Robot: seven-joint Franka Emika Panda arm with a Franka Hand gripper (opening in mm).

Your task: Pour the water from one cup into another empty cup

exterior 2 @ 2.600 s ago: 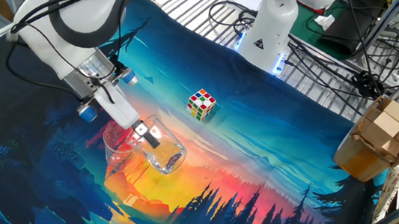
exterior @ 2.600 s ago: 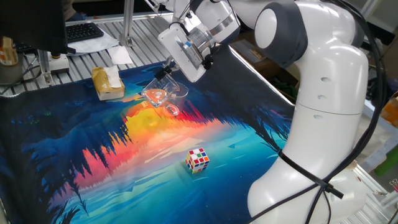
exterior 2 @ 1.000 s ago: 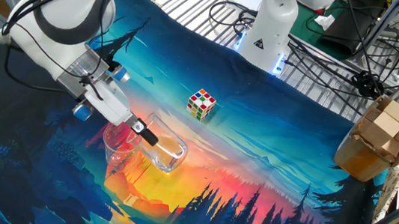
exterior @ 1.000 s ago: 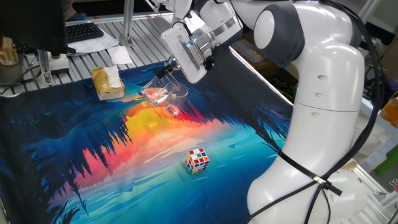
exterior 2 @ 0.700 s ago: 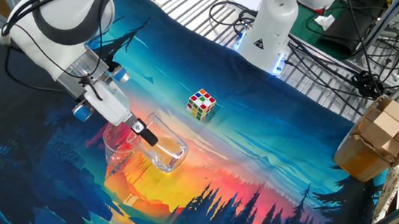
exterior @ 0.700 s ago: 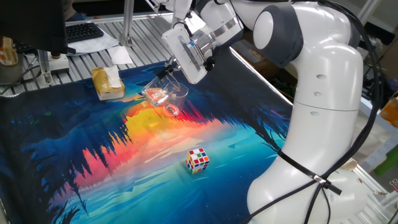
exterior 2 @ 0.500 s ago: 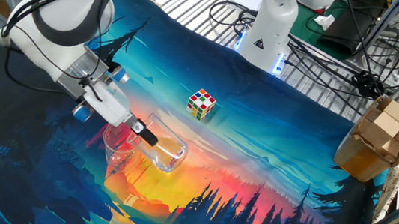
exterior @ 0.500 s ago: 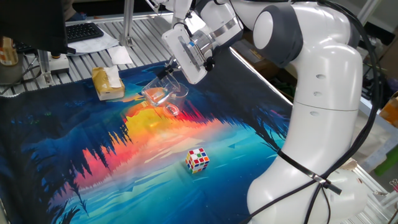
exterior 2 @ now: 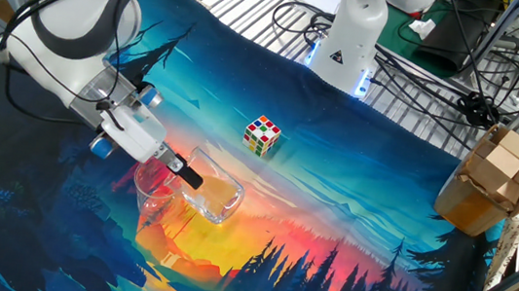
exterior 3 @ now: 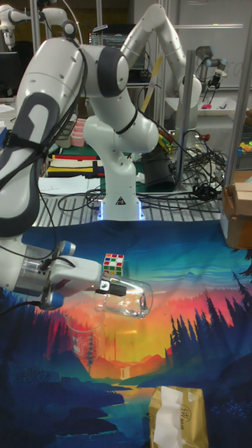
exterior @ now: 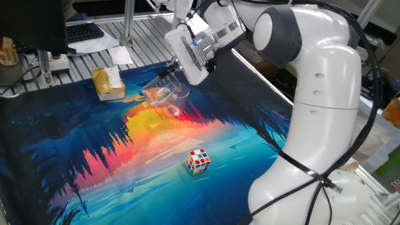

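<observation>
My gripper is shut on a clear glass cup and holds it tipped almost onto its side above the printed cloth. In the other fixed view the tilted cup leans with its mouth toward a second clear cup, which stands upright on the cloth just under it, and the gripper clamps the tilted cup near its rim. The tall fixed view shows the held cup lying level, with the standing cup faint below it. The water is too clear to make out in either cup.
A Rubik's cube sits on the cloth between the cups and the robot base. A tissue pack lies near the cloth's edge. A cardboard box stands on a corner of the cloth, with cables behind it.
The wrist has turned a little further and drawn back slightly, so the held cup lies a bit flatter over the standing cup. Nothing else has moved.
</observation>
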